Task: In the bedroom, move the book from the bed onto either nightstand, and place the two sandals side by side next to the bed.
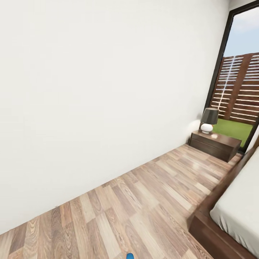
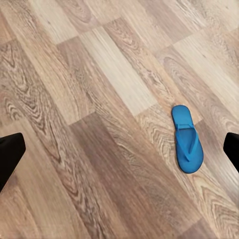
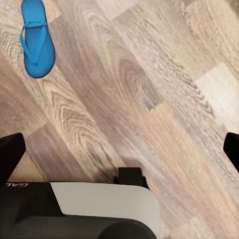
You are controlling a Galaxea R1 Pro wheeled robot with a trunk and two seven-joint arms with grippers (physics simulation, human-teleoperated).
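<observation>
Looking down along each arm, the wrist views give the nearest ground: wood-plank floor (image 2: 99,99) with one blue flip-flop (image 2: 187,145) lying flat, straps up, well apart from anything else. In the left wrist view the left gripper (image 2: 119,154) has its dark fingertips (image 2: 9,155) at opposite edges of the picture, so the jaws stand wide apart and hold nothing. In the right wrist view the right gripper (image 3: 119,152) is likewise spread and empty, and a flip-flop (image 3: 36,44) lies ahead of it beyond part of the robot's base (image 3: 99,209). Whether the two wrist views show one sandal or both cannot be told.

The head view catches only a blue tip (image 1: 130,256) at its lower edge, then the floor, the dark frame and white mattress of the bed (image 1: 230,212) on the robot's right, and farther off a nightstand (image 1: 215,144) bearing a lamp (image 1: 208,120) beside a tall window (image 1: 239,79). The book cannot be seen.

Judged from this, the sandal step is in hand and no pick is yet made. The next move calls for lowering one gripper over the flip-flop and closing on its thin edge or strap, then setting it beside the bed frame.
</observation>
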